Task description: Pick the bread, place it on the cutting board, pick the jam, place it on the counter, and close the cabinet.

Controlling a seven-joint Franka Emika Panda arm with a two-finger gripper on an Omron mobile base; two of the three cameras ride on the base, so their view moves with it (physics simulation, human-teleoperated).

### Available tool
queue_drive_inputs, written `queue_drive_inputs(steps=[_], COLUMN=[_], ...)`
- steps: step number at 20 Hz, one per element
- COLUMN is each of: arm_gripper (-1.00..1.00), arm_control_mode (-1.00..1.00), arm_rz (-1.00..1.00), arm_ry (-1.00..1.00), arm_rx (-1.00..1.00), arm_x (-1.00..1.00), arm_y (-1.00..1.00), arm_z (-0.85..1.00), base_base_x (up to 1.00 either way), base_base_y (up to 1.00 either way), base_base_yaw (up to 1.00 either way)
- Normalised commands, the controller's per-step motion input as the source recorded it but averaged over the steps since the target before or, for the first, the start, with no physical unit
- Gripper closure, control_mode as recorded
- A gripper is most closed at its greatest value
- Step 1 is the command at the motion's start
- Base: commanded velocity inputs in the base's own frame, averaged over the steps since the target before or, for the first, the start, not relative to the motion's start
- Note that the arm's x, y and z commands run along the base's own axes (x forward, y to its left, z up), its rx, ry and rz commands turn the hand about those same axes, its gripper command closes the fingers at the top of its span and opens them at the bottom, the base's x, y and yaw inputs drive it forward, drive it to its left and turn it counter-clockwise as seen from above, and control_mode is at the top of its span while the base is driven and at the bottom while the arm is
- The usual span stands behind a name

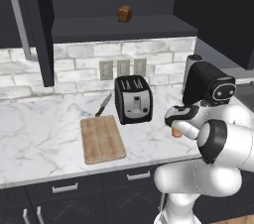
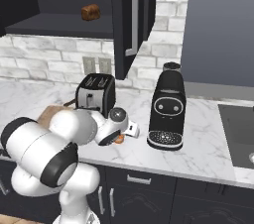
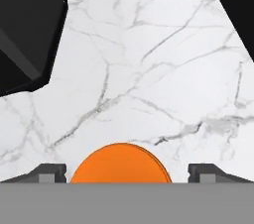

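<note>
One bread loaf, one jam jar, one cutting board, one knife, one toaster, one coffee machine, three wall outlets.

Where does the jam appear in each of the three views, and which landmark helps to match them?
Left base view: the jam is a small orange spot at centre right, under the white hand.
Right base view: the jam is at lower centre, left of the coffee machine.
Hand view: the jam is at bottom centre, between the two fingertips.
Shared landmark: the marble counter it stands on.

A kitchen: marble counter, toaster (coffee machine beside).
</note>
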Motion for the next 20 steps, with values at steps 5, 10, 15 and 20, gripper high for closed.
queue_drive_inputs(steps=[5, 10, 15, 20], arm_gripper=[-1.00, -1.00, -1.00, -1.00], arm_control_mode=[-1.00, -1.00, -1.00, -1.00], arm_rz=[0.00, 0.00, 0.00, 0.00], arm_ry=[-0.09, -0.15, -0.15, -0.16], arm_rx=[0.00, 0.00, -0.01, -0.07], arm_x=[-0.02, 0.00, 0.00, -0.05], arm_y=[-0.05, 0.00, 0.00, 0.04], arm_z=[0.14, 0.30, 0.35, 0.42], base_base_x=[0.00, 0.00, 0.00, 0.00], base_base_y=[0.00, 0.00, 0.00, 0.00], base_base_yaw=[0.00, 0.00, 0.00, 0.00])
